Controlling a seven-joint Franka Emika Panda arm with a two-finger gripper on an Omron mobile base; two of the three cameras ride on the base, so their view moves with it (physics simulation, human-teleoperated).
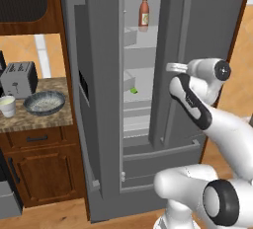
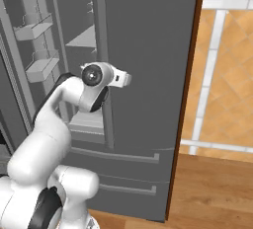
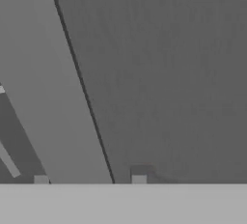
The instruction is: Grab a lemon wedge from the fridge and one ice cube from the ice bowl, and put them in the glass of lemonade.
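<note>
A: What was in the fridge (image 1: 104,50)?

B: The left door stood swung open. A red-brown bottle (image 1: 144,13) stood upright on an upper shelf, and the lemon wedge (image 1: 133,91), tiny and yellow-green, lay on a lower shelf, well below the bottle. The open door's bins (image 2: 42,69), seen in the right base view, looked bare as far as I could tell.

A: And the containers outside it?

B: On the counter (image 1: 42,117) left of the fridge, the ice bowl (image 1: 44,102) sat with whitish contents; individual cubes could not be made out. The glass of lemonade (image 1: 7,106) stood just beside it on the left, apart from it, upright. A toaster (image 1: 19,79) stood behind them.

A: How was the arm posed?

B: It rose from the base, bent at the elbow, and its wrist pointed at the right door, level with that door's long handle (image 1: 181,30). The hand (image 3: 90,179) was up against the grey door face; only its two fingertips (image 3: 139,178) showed at the bottom of the hand view, set apart from each other.

A: Was it gripping the handle?

B: I could not tell. The fingertips stood apart, but whether they were closed on anything was not visible
</note>
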